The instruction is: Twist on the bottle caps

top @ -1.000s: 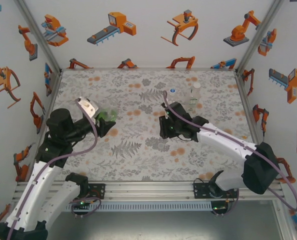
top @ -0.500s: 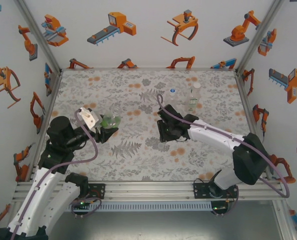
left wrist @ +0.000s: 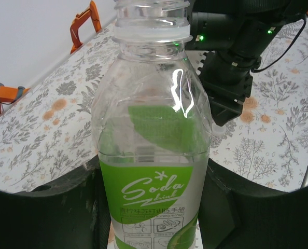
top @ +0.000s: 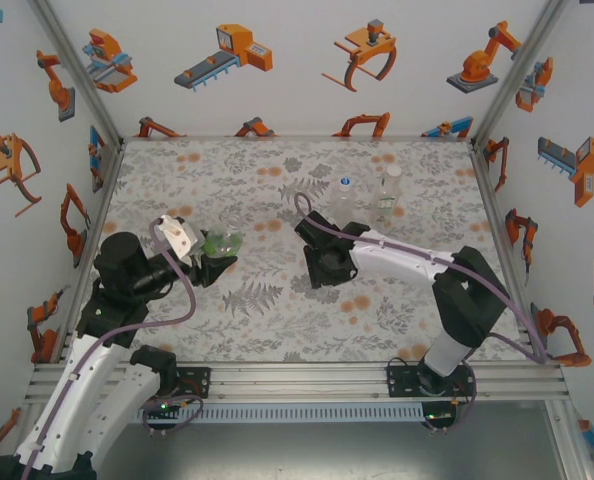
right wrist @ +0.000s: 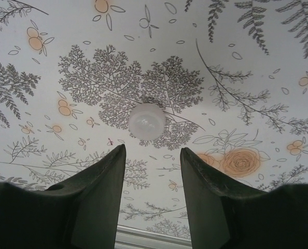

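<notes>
My left gripper (left wrist: 154,210) is shut on a clear bottle with a green label (left wrist: 153,155), which it holds upright. The bottle's threaded neck (left wrist: 152,21) is bare. From above, this bottle (top: 222,240) sits at the left gripper (top: 213,256), left of centre. My right gripper (right wrist: 153,153) is open and points down at the table. A small whitish round cap (right wrist: 147,121) lies on the cloth just beyond its fingertips, with nothing between them. From above, the right gripper (top: 322,268) hangs near mid-table. Two more bottles (top: 345,192) (top: 390,192) stand at the back right.
The patterned tablecloth (top: 257,310) covers the whole table. Walls with orange robot stickers close it in on three sides. The right arm's black wrist (left wrist: 232,78) sits close behind the held bottle.
The right arm has moved down towards the table and its jaws have opened a little wider. The left arm shifted the bottle slightly at first, then held still.
</notes>
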Tool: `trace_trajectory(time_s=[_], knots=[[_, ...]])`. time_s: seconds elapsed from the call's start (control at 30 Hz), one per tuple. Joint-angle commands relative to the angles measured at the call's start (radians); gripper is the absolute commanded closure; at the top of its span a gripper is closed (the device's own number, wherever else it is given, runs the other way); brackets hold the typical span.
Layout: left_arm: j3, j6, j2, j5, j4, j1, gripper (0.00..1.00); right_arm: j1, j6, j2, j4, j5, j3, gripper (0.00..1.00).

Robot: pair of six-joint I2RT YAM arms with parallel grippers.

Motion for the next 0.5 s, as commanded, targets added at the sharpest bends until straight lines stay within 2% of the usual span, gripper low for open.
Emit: trace_trajectory(time_s=[0.0, 0.47], knots=[[0.017, 0.008, 0.0, 0.013, 0.003, 0.002, 0.71, 0.014, 0.035, 0.026, 0.012, 0.015, 0.019, 0.54], [0.021, 0.008, 0.015, 0.007, -0.004, 0.003, 0.7, 0.015, 0.059, 0.078, 0.09, 0.024, -0.04, 0.54]])
